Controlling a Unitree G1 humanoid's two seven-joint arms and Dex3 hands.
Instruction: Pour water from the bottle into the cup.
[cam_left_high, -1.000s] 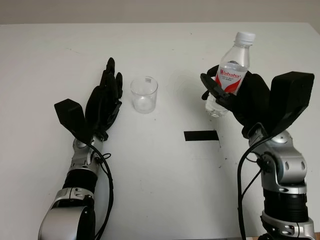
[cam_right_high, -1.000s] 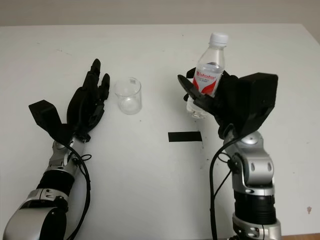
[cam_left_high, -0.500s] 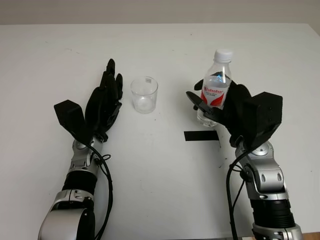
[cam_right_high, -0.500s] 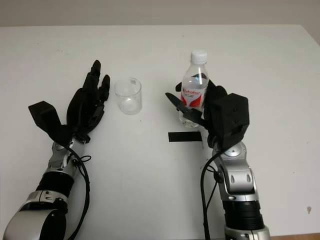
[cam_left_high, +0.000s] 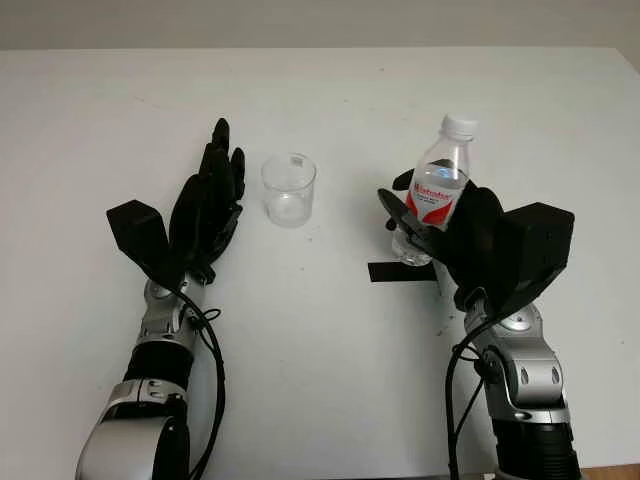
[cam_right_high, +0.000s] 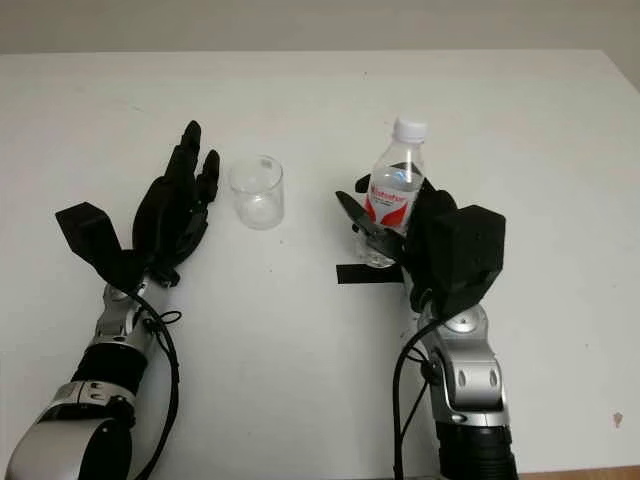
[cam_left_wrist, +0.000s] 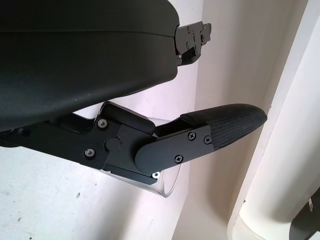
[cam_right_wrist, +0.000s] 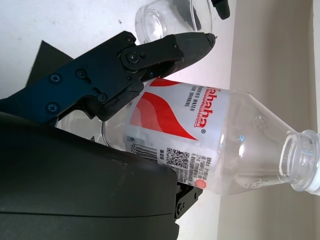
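My right hand (cam_left_high: 470, 235) has its fingers wrapped round the bottle (cam_left_high: 430, 200), upright over the black tape (cam_left_high: 400, 271), right of the cup (cam_left_high: 289, 189); my left hand (cam_left_high: 205, 205) waits open just left of the cup. I judge the worry is the cap; tipping before taking it off would pour nothing

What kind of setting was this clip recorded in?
Probably a lab or test bench, not a home: a bare white table with a black tape marker, an empty clear cup, the right robot hand gripping a capped water bottle, and the open left robot hand beside the cup.
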